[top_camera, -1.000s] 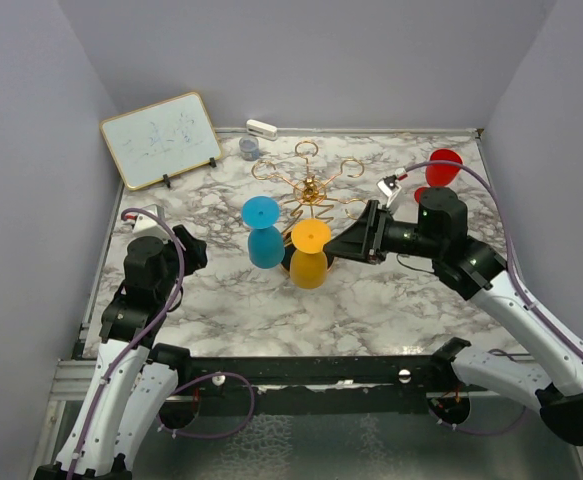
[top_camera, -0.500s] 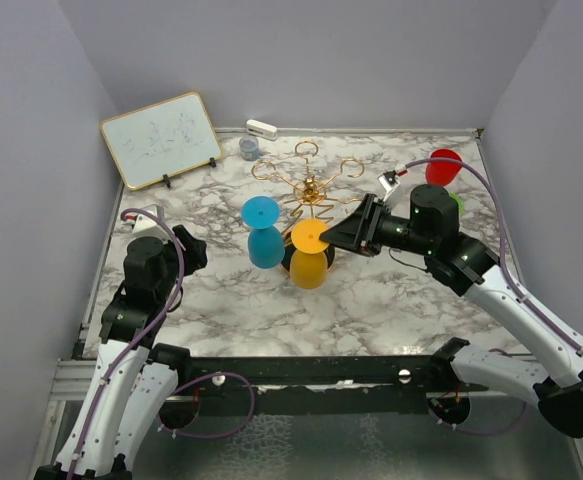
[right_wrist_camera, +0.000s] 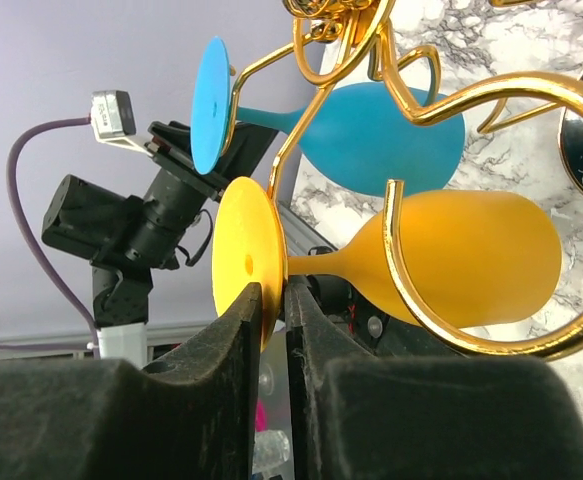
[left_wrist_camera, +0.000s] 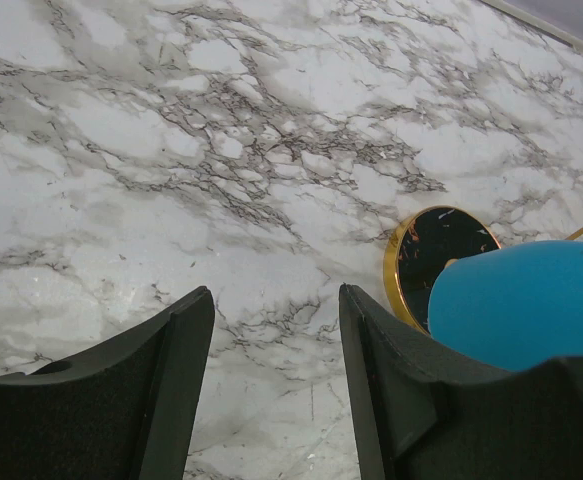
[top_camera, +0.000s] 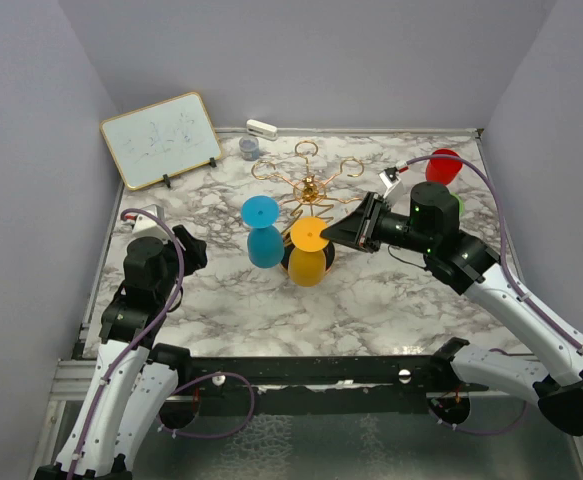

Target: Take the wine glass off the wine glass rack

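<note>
**Stock on the marble table: two arms, one rack, two hung glasses**

1. Table (top_camera: 231,300), one. White marble pattern with grey veins.
2. Arms, two. The left arm (top_camera: 136,300) is at the near left, well apart from the rack. The right arm (top_camera: 491,280) reaches in from the right to the rack.
3. Whiteboard (top_camera: 161,140), one. Propped at the far left corner.
4. Wine glass rack (top_camera: 311,190), one. Gold wire loops on a central post over a round black base, mid-table towards the back.
5. Wine glasses on the rack, two, both hung foot up and bowl down. The yellow wine glass (top_camera: 310,255) is at the near side with its stem in a gold loop. The blue wine glass (top_camera: 264,235) is just to its left.
6. Red item (top_camera: 443,167), one. Disc-topped, far right, partly hidden by the right arm.
7. Small pieces at the back edge, two: grey cup (top_camera: 248,148), white block (top_camera: 261,128).
8. Grippers, two. The right gripper (right_wrist_camera: 274,295) is pinched on the rim of the yellow glass's foot. The left gripper (left_wrist_camera: 276,300) has its fingers spread over bare marble, holding nothing.
</note>
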Controlling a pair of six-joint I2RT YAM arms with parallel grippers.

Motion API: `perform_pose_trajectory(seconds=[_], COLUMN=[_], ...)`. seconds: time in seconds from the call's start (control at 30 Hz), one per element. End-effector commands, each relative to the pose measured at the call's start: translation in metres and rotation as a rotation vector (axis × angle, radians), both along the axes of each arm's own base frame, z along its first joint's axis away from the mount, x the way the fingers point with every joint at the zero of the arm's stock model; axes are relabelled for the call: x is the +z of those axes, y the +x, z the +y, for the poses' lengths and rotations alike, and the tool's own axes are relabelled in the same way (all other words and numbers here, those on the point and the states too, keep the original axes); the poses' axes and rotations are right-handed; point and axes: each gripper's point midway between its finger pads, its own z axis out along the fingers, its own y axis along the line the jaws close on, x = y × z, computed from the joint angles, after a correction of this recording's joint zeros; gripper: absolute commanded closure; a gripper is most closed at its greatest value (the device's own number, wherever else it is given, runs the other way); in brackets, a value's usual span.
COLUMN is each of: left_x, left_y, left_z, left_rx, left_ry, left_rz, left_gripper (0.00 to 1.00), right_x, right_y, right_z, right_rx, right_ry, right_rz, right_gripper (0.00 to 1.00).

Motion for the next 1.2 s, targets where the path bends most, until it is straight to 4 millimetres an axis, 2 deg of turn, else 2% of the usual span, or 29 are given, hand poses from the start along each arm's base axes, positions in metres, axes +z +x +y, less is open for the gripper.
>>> perform_pose_trajectory(seconds=[0.0,0.37,0.73,1.17], left_x=[0.001,0.0,0.001,0.002], left_y=[0.0,0.001,0.001,0.0], left_z=[0.004,0.003,0.003,0.003], left_rx=[0.019,0.018,0.018,0.017], left_ry=[0.002,0.002,-0.001,-0.001], left_rz=[-0.014,-0.01,-0.013,-0.016], left_gripper=[0.44,0.44,0.44,0.45], right_x=[0.031,0.041,0.064,0.056], right_y=[0.0,-0.003,-0.009,0.005], right_z=[-0.004,-0.009,-0.01,0.005], right_rx=[-0.022,-0.036,-0.023,-0.012], right_ry=[0.039,0.048,0.09,0.114], right_rz=[-0.08,-0.097,-0.125,-0.101], right_gripper=[0.87,0.99,0.99,0.99])
